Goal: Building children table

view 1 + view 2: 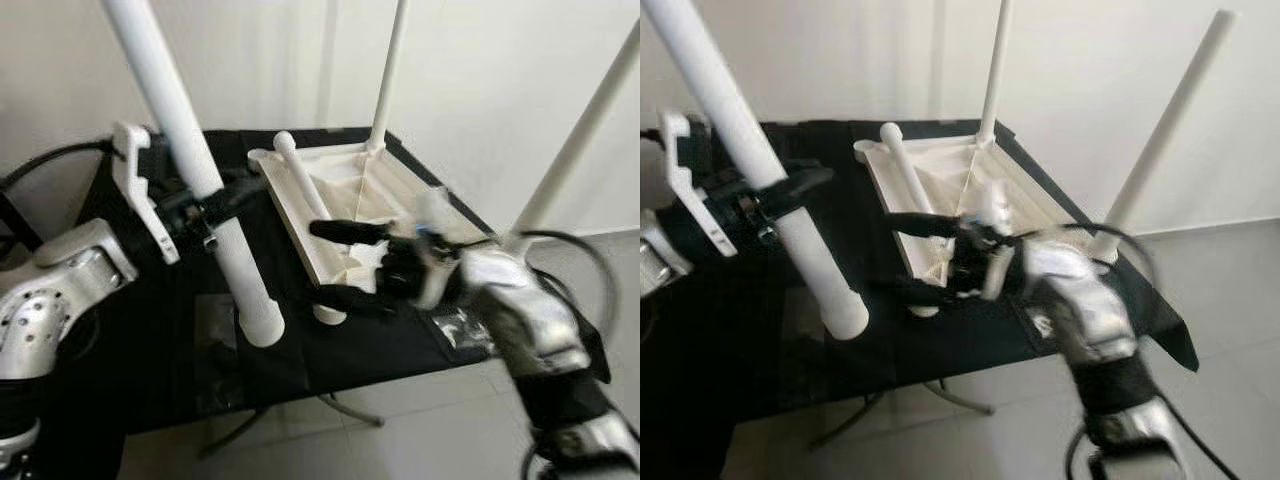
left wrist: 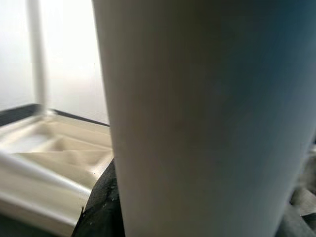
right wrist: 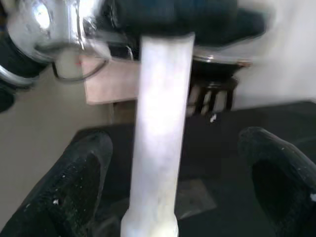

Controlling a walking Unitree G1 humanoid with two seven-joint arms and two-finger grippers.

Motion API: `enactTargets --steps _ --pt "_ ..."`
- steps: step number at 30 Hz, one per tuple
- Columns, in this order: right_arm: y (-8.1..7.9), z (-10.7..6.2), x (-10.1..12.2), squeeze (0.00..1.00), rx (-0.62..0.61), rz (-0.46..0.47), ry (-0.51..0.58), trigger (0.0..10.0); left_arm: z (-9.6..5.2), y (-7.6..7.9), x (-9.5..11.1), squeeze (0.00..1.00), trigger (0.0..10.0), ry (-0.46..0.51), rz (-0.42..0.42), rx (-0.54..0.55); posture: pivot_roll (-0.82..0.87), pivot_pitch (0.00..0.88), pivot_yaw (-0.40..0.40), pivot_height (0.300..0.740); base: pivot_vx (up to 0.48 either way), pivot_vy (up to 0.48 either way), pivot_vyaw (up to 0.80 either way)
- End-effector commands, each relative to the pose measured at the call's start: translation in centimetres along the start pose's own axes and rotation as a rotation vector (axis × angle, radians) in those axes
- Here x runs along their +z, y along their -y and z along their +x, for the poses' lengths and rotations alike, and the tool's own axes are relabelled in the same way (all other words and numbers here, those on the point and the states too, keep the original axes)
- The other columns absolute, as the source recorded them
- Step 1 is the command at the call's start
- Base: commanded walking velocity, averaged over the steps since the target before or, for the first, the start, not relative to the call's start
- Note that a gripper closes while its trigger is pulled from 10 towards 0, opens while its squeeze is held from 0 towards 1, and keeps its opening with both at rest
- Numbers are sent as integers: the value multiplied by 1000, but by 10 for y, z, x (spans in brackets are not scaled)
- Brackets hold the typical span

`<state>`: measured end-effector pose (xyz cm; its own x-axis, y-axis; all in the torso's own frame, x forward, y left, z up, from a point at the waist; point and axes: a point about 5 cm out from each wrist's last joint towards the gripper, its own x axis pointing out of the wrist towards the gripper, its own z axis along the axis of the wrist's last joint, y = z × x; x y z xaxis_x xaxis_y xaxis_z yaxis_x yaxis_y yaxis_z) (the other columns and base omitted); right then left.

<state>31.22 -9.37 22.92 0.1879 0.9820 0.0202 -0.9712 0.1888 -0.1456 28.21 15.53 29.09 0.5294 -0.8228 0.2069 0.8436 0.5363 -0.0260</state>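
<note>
The left gripper is clamped around a white table leg held at a slant, lower end above the black cloth. To its right the upturned white tabletop carries 2 standing legs. The right gripper (blurred) spreads its fingers toward the leg held by the left gripper.

White table legs; cream tabletop; black cloth
</note>
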Motion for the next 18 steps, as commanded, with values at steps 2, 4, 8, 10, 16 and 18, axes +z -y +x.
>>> enactTargets --steps 2,4,8,10,16,18 --pt "5 12 -18 0 -47 28 -93 10000 12 9 1 0 5098 -24 58 -80 -227 0 -66 740 0 0 0" --pt "6 22 -29 0 -67 68 -132 10000 20 14 5 0 10000 -16 87 -128 -220 0 -71 740 0 0 0" --pt "4 34 -36 0 -56 112 -119 10000 32 24 13 0 10000 -1 124 -222 -217 0 -77 740 0 0 0" --pt "4 34 -36 0 -55 112 -117 10000 32 24 13 0 10000 -1 125 -227 -217 0 -77 740 0 0 0" --pt "-7 48 -39 0 15 73 -117 10000 44 31 12 0 10000 -16 137 -309 -224 0 -73 740 0 0 0" --pt "-11 53 -38 0 47 42 -108 10000 49 32 10 0 10000 -27 134 -332 -226 0 -71 740 0 0 0"
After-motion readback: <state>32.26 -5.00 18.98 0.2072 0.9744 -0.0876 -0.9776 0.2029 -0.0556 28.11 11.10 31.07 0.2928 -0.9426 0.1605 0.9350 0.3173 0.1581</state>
